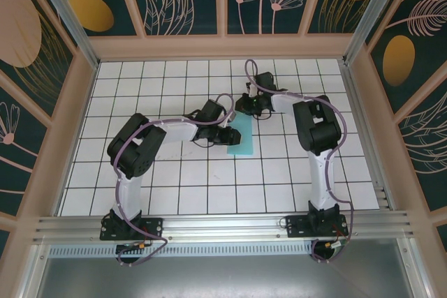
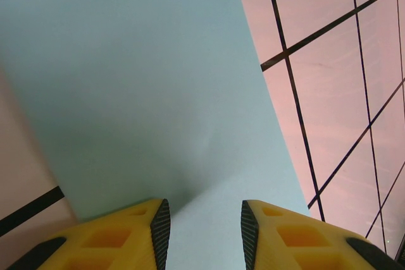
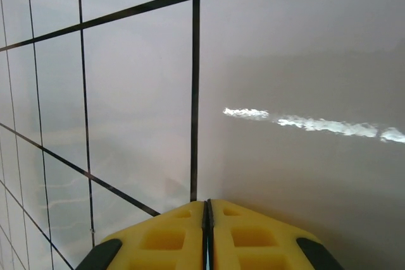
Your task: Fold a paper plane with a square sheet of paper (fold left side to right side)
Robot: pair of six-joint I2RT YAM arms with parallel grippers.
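The square sheet of paper (image 1: 244, 142) lies on the white grid table as a narrow turquoise rectangle, about one tile wide and two long. My left gripper (image 1: 225, 135) sits at its left edge. In the left wrist view the paper (image 2: 145, 93) spreads flat under the open left gripper (image 2: 205, 232), whose yellow fingers (image 2: 278, 232) stand apart over it with nothing held. My right gripper (image 1: 246, 107) is just beyond the paper's far end. Its tips (image 3: 207, 210) are pressed together, pointing at bare table tiles.
The table (image 1: 209, 179) is a white grid with black lines, walled by a wooden frame with patterned panels. A bright streak of reflected light runs across a tile ahead of the right gripper. Both arms bend in over the middle of the table.
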